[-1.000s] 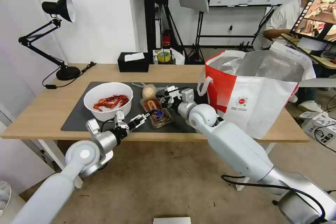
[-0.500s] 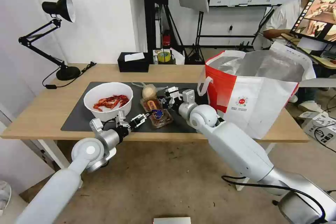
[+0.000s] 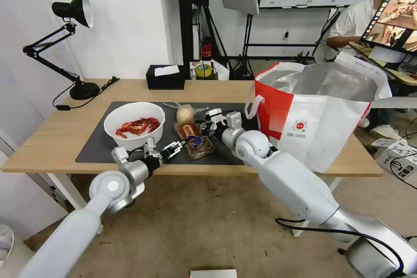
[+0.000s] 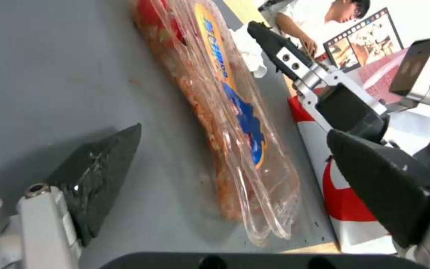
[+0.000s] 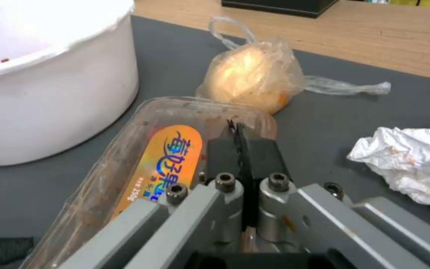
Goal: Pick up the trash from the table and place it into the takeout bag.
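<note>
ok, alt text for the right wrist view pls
The right gripper, fingers shut together, sits over the clear plastic tray with an orange label on the dark mat. Beyond it lie a clear bag with a beige lump, a white bowl and a crumpled tissue.

Your right gripper [image 5: 238, 149] has its fingers pressed together over the clear plastic tray [image 5: 140, 168] bearing an orange label. The white bowl [image 5: 50, 82] stands just beside that tray; the clear bag with beige lump [image 5: 252, 76] touches its far end. The crumpled tissue [image 5: 414, 164] lies apart on the dark mat [image 5: 175, 48].
</note>
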{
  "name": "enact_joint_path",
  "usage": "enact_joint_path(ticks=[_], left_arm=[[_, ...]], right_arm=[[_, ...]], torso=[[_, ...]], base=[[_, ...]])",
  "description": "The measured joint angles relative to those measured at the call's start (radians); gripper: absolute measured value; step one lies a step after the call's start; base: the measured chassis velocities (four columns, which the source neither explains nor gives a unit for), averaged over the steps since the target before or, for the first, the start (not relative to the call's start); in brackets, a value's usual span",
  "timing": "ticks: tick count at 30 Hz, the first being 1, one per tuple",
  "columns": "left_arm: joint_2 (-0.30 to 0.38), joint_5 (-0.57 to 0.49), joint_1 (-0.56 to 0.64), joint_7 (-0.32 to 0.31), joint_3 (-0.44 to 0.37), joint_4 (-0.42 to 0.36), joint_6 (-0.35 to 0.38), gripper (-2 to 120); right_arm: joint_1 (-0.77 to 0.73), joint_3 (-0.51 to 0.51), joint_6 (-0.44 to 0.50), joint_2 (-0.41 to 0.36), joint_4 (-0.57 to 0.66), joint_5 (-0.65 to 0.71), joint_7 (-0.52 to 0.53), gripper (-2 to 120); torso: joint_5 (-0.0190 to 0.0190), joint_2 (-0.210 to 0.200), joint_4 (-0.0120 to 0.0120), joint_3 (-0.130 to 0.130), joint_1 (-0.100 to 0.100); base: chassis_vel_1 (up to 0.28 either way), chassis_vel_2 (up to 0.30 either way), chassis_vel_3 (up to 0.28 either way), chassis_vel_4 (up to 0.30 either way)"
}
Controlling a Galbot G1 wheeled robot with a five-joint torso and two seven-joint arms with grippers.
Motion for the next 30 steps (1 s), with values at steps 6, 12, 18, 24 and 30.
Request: enact_joint_path(ticks=[6, 12, 18, 24, 30], left_arm=[[-0.001, 0.000, -0.010, 0.000, 0.006, -0.001, -0.001, 100], [-0.010, 0.000, -0.026, 0.000, 0.020, 0.002, -0.008, 100], [-0.013, 0.001, -0.038, -0.006, 0.034, 0.008, -0.009, 100], [-0.010, 0.003, -0.039, -0.011, 0.039, 0.012, -0.009, 100], [-0.007, 0.005, -0.047, -0.020, 0.050, 0.016, -0.002, 100]], right_arm=[[-0.001, 0.000, 0.000, 0.001, 0.000, -0.001, 0.000, 0], [-0.004, 0.001, -0.001, 0.001, 0.000, -0.002, 0.001, 0], [-0.014, 0.009, -0.001, 0.000, 0.006, -0.003, 0.002, 0], [-0.018, 0.012, -0.001, -0.001, 0.011, -0.004, 0.002, 0], [-0.019, 0.013, -0.001, 0.001, 0.013, -0.004, 0.002, 0]], torso=[[0.0000, 0.000, 0.0000, 0.000, 0.000], [0.0000, 0.000, 0.0000, 0.000, 0.000], [0.0000, 0.000, 0.0000, 0.000, 0.000], [0.0000, 0.000, 0.0000, 0.000, 0.000], [0.0000, 0.000, 0.0000, 0.000, 0.000]], base=[[0.000, 0.000, 0.000, 0.000], [0.000, 0.000, 0.000, 0.000], [0.000, 0.000, 0.000, 0.000], [0.000, 0.000, 0.000, 0.000], [0.000, 0.000, 0.000, 0.000]])
